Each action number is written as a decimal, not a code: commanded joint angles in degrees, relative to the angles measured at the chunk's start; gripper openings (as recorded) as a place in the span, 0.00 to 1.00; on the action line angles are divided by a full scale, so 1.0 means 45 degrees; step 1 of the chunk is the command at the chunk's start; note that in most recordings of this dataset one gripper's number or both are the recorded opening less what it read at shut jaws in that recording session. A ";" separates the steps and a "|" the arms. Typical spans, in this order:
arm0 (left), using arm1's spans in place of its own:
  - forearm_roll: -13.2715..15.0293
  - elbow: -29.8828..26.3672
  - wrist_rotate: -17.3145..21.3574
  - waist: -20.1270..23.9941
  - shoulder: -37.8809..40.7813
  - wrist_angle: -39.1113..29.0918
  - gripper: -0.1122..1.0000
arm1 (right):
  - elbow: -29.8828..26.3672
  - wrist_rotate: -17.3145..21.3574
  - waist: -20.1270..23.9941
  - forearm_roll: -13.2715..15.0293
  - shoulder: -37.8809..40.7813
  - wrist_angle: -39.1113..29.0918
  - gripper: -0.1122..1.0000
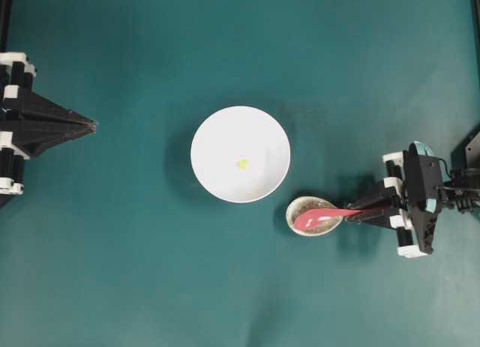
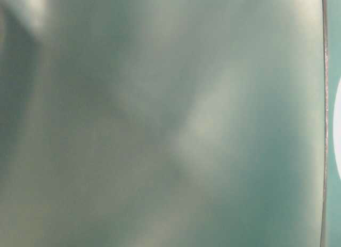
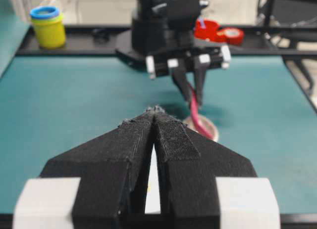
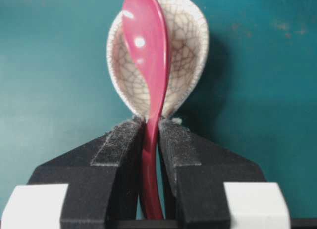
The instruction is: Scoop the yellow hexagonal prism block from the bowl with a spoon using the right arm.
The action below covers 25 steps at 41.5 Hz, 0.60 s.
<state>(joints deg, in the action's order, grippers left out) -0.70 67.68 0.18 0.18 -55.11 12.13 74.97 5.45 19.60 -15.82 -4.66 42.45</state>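
The white bowl (image 1: 240, 154) sits mid-table with the tiny yellow hexagonal prism block (image 1: 242, 164) on its floor. To its lower right, the pink-red spoon (image 1: 321, 216) lies with its scoop in a small speckled spoon rest (image 1: 301, 209). My right gripper (image 1: 363, 210) is shut on the spoon's handle; in the right wrist view the spoon (image 4: 148, 51) runs between the closed fingers of the right gripper (image 4: 152, 124), over the crackled rest (image 4: 190, 36). My left gripper (image 1: 91, 125) is shut at the far left edge, holding nothing; the left gripper (image 3: 155, 110) points toward the right arm.
A yellow jar with a blue lid (image 3: 47, 26) and red tape rolls (image 3: 218, 31) stand on the far ledge behind the right arm. The table-level view is a blur with only a sliver of the white bowl (image 2: 337, 130) at its right edge.
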 commanded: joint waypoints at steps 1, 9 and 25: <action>-0.0020 -0.0215 0.0020 0.0020 0.0117 0.0078 0.11 | -0.0215 -0.0020 0.0078 -0.0039 -0.0234 -0.0176 0.26; -0.0039 -0.0234 0.0020 0.0020 0.0117 0.0059 0.11 | -0.0312 -0.0020 0.0078 -0.0039 -0.0234 -0.0449 0.47; -0.0020 -0.0234 0.0020 0.0020 0.0117 0.0000 0.11 | -0.0332 -0.0020 0.0078 -0.0039 -0.0234 -0.0469 0.61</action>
<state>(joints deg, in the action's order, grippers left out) -0.70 67.76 0.18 0.18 -55.11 12.04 74.09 5.45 19.78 -15.91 -4.83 40.08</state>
